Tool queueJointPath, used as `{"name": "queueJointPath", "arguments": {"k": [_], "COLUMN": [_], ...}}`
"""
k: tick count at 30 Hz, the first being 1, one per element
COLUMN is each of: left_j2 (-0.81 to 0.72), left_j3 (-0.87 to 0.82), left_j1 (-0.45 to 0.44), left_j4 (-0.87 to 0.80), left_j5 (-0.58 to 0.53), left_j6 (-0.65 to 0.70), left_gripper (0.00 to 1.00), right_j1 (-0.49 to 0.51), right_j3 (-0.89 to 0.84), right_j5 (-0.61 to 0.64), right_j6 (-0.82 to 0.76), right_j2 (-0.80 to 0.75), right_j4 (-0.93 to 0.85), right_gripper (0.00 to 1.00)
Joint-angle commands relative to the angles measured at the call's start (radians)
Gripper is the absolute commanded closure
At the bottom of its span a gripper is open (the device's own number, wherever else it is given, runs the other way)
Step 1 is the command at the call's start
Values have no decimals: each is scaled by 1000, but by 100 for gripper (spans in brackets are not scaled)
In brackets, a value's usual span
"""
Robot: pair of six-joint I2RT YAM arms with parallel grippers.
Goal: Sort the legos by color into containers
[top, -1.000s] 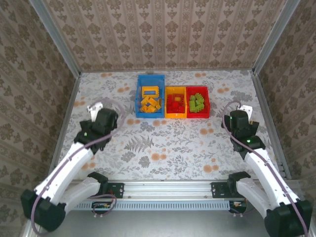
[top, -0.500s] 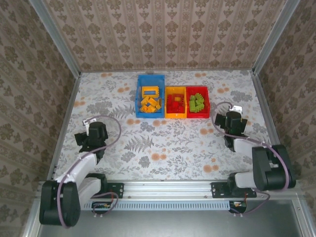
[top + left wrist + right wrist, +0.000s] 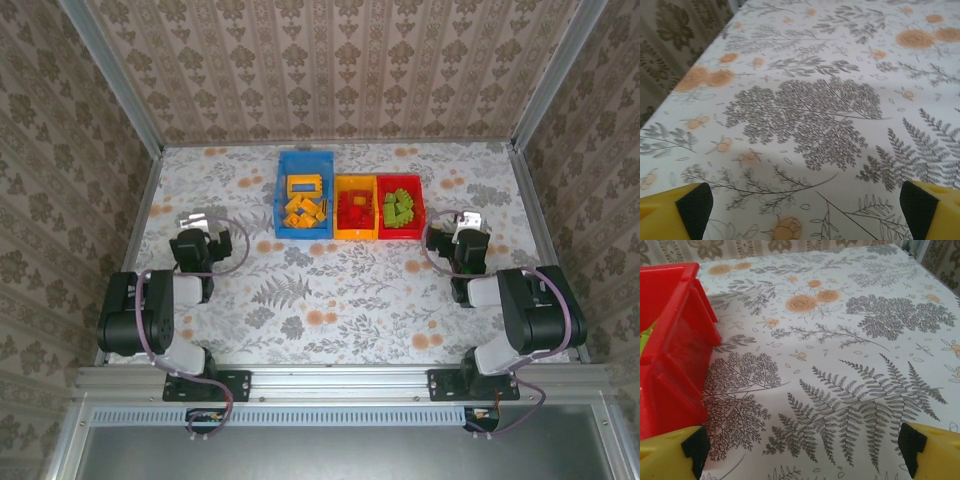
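Well, both of my pincers are spread wide and neither has hold of anything. My left pincer [image 3: 805, 207] hangs low over the flowered worktop [image 3: 330, 290]; its yellow fingers [image 3: 665, 212] with their black pads sit in the bottom corners of the wrist view, with fern and blossom print between them. From above, that arm is folded up on the left side of the worktop, well apart from the containers. My right pincer [image 3: 803, 447] is just as wide, low over the print on the right side, and the near corner of the red bin [image 3: 685, 335] stands close ahead of its left finger, with a sliver of green showing inside the bin. The three containers stand side by side in a row at the far middle of the worktop. The blue bin [image 3: 305, 158] on the left holds the orange-yellow bricks [image 3: 303, 208], one of them a hollow frame lying toward its far end. The orange-yellow bin [image 3: 337, 210] in the middle holds the red bricks [image 3: 354, 212], and the red bin on the right holds the green bricks [image 3: 399, 210].
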Motion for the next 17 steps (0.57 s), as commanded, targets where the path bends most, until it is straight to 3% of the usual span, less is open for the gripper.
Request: {"name": "queueJointPath", "arguments": {"k": [1, 17], "left_j2": [-4, -2], "left_j3": [-1, 4], "left_j1": [4, -4], "left_j4": [108, 108], "left_j5": [64, 48], "left_j6": [37, 43], "left_gripper": [0, 0], "right_j1": [15, 20], "right_j3": [32, 30], "right_j5": [26, 20], "right_j6": [-22, -30], "right_j2": [3, 1], "right_j4": [53, 51], "right_gripper": [0, 0]}}
